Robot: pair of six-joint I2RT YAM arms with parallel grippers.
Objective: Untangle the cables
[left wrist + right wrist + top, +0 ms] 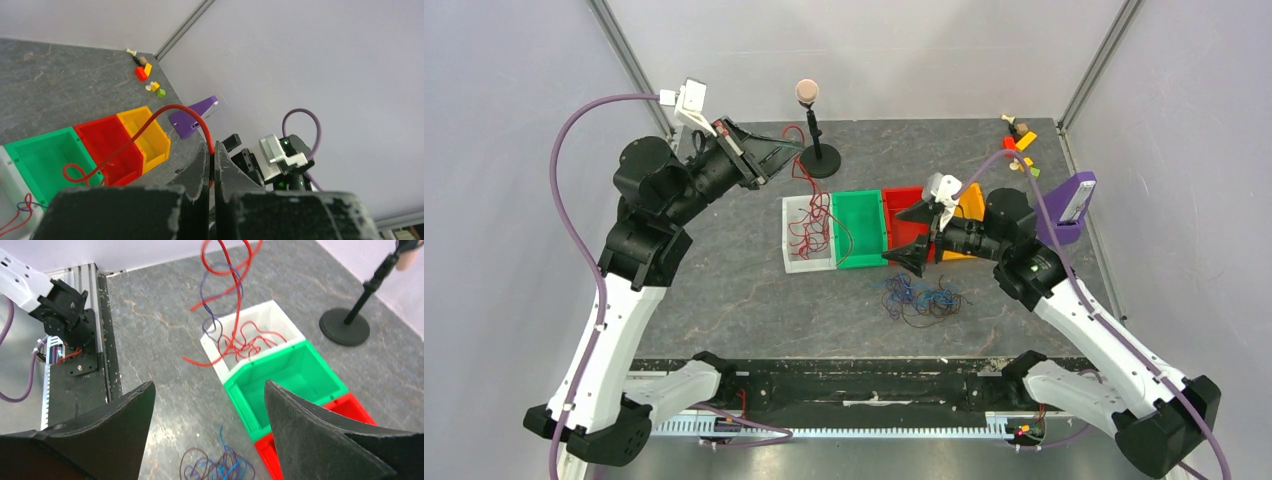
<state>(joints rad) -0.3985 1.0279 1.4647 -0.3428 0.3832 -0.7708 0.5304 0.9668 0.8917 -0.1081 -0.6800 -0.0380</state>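
My left gripper (792,150) is raised at the back left and shut on a red cable (801,170). The cable hangs down into the white bin (790,262), where several red cables (809,228) lie. In the left wrist view the red cable (150,122) arcs out of the shut gripper (212,157). My right gripper (902,236) is open and empty over the red bin's front edge. A tangle of blue, black and dark cables (921,297) lies on the table just in front of it. The right wrist view shows that gripper (209,385) open, the tangle (220,470) below, and hanging red cables (225,270) with a dark strand among them.
A row of white, green (859,230), red (904,205) and yellow (971,200) bins stands mid-table. A microphone stand (817,150) is behind the white bin, close to the left gripper. Small toys (1019,135) and a purple object (1069,210) are at the right.
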